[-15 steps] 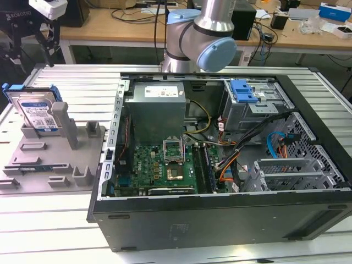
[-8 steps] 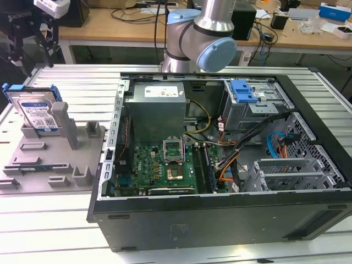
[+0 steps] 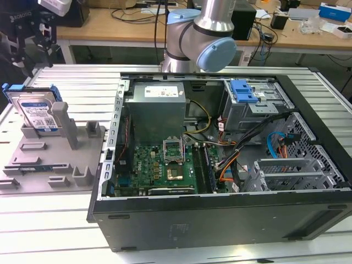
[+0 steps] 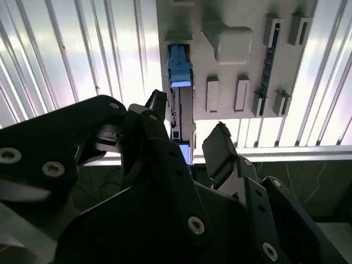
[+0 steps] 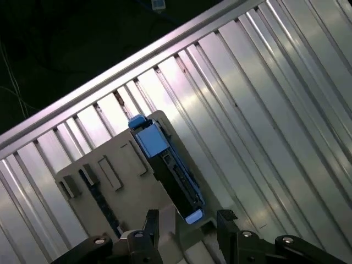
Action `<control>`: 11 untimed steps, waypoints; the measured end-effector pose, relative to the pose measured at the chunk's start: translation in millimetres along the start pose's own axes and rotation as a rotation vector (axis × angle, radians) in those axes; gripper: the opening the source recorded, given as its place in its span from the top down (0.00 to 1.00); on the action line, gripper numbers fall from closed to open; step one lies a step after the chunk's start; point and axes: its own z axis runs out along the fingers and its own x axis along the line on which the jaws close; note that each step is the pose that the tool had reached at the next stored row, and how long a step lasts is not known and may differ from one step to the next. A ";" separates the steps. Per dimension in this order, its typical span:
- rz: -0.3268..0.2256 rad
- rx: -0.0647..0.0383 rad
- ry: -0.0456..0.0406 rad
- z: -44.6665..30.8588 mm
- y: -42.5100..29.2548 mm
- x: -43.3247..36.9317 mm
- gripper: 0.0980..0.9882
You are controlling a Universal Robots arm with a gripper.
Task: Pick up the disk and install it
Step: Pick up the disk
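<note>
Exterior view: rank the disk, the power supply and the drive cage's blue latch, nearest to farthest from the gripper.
From the gripper, at the exterior view's upper left:
1. The disk, standing in the gray fixture just beneath it.
2. The power supply, inside the computer case.
3. The blue latch, on the drive cage, farther toward the exterior view's right.

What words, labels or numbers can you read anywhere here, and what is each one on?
Nothing reads clearly enough to quote.
Label on the disk: print too small.
Sticker on the power supply: too small.
Mark on the computer case front wall: blurred.
</note>
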 end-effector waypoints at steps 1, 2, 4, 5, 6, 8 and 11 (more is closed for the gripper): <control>-0.017 0.001 0.0007 0.1 0.0 0.0 0.50; -0.036 0.001 0.0015 0.1 0.0 0.0 0.50; -0.085 0.003 0.0034 0.4 0.0 0.0 0.50; -0.117 0.004 0.0046 0.5 0.0 0.0 0.50; -0.134 0.005 0.0052 0.6 0.0 0.0 0.50; -0.166 0.006 0.0064 0.8 0.0 0.0 0.50; -0.234 0.009 0.0089 1.3 -0.1 0.0 0.50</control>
